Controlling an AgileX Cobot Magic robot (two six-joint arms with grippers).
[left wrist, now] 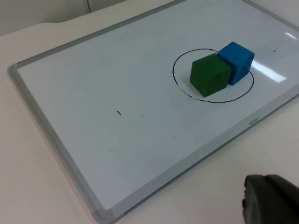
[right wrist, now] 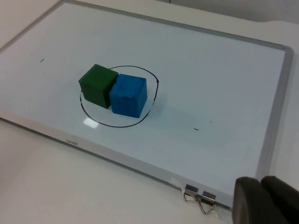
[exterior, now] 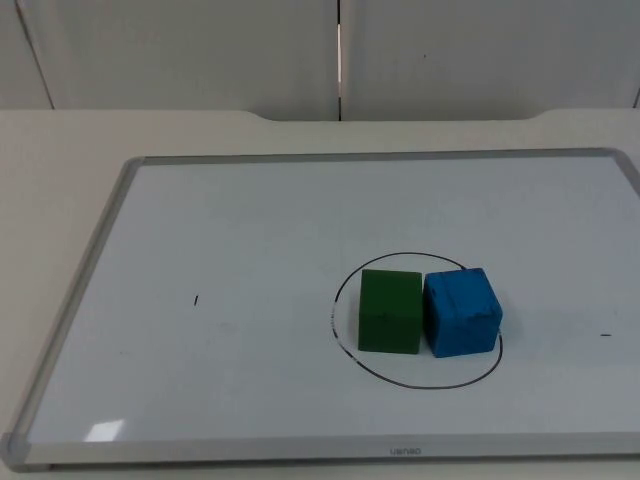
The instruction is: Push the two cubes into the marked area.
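Top view: green cube (exterior: 390,311) and blue cube (exterior: 462,312), touching, inside the drawn circle (exterior: 343,283) on the whiteboard (exterior: 200,220). Left gripper (left wrist: 271,200) and right gripper (right wrist: 261,198) wait off the board; both are shut.

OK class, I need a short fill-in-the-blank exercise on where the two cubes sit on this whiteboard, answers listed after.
1. The green cube and the blue cube sit side by side, ____ each other.
2. Both cubes sit inside a drawn black ____.
3. That shape is drawn on a ____ with a grey frame.

Missing words: touching; circle; whiteboard
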